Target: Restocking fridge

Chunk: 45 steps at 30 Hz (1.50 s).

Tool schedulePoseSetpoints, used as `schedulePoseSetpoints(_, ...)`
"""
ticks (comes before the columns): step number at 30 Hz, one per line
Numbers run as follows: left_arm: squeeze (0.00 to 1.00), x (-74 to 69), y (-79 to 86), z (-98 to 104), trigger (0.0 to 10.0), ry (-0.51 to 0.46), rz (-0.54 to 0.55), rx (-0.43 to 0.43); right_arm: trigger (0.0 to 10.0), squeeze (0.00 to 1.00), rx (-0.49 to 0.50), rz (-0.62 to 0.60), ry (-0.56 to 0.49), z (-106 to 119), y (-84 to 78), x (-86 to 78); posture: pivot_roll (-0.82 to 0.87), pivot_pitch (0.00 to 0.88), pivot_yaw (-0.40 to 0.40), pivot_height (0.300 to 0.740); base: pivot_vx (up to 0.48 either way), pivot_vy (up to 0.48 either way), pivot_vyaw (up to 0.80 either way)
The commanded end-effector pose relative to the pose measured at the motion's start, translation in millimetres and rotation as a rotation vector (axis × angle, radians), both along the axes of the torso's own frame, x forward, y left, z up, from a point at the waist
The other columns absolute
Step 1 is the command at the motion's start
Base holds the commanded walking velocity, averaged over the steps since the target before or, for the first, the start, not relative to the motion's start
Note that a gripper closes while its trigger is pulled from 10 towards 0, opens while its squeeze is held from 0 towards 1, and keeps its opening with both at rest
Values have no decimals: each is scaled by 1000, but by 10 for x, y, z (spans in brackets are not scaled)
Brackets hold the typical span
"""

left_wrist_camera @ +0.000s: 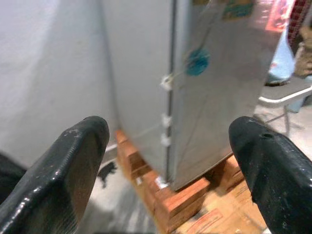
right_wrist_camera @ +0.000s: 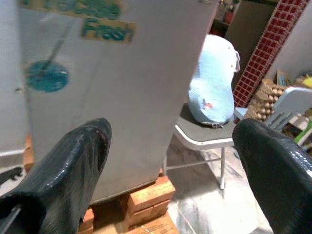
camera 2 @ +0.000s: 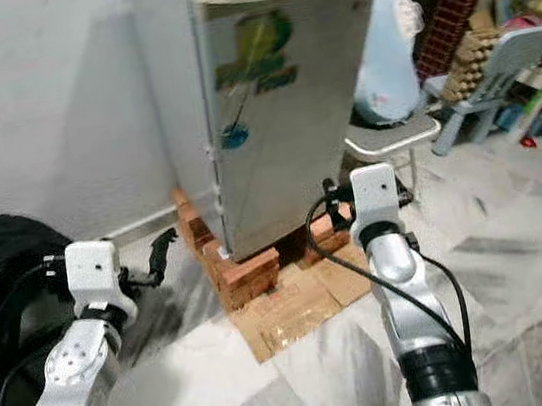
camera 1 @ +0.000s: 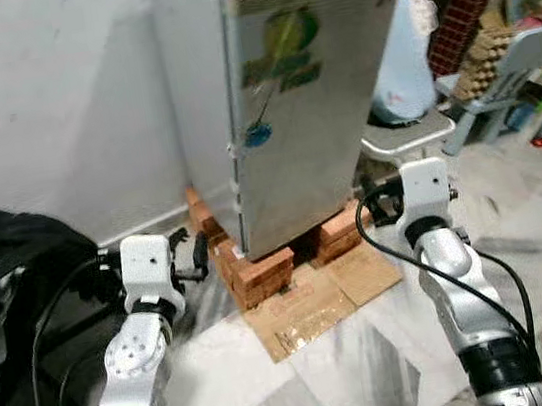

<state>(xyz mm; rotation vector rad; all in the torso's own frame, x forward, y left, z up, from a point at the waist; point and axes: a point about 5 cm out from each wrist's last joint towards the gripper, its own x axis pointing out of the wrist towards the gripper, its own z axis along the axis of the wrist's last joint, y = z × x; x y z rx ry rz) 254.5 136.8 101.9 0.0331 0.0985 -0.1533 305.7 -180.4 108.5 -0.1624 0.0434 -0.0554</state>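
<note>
Low in the frame, two silver arms reach forward over the pale marble floor [camera 1: 375, 370]. The left tool [left_wrist_camera: 168, 146] sits at the lower left, with its two black fingers [left_wrist_camera: 73, 161] spread wide and nothing between them. The right tool [right_wrist_camera: 170, 161] sits at the lower right, and its fingers [right_wrist_camera: 273, 165] are spread wide too, holding nothing. A black bag [camera 1: 8, 270] lies at the left edge, close to the left arm.

Just past the tools, flat cardboard [camera 1: 315, 303] lies on the floor. Red bricks [camera 1: 255, 271] are stacked on it. The fridge [camera 1: 287, 100] stands on the bricks in the middle of the frame, with its silver door shut. The door has a green sticker [camera 1: 285, 50] near the top and a round blue one [camera 1: 258, 135] lower down.

To the right of the fridge is a small grey surface [camera 1: 408, 133] with a light blue bundle [camera 1: 405, 63] on it. A pale plastic chair [camera 1: 524, 61] and egg trays [camera 1: 481, 47] are at the upper right. A white wall [camera 1: 45, 103] is behind, at the upper left.
</note>
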Motion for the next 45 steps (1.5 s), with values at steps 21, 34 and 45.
schedulePoseSetpoints(21, 0, -13, -17, -7, 10000, -9, 9, 24, 10000, 0, 23, 32, -28, 76, 53, 49, 104, 30, -66, 740, 241, 0, 0)
schedulePoseSetpoints(34, 0, -31, 57, -19, 10000, -7, 48, 4, 10000, 0, -2, 35, -19, 71, 22, 93, 106, 46, -100, 740, 0, -284, 0)
schedulePoseSetpoints(45, 0, -33, 59, -38, 10000, -7, 80, 10, 10000, 0, -13, 33, 4, 0, -23, 43, 107, 31, -98, 740, 0, -334, 0)
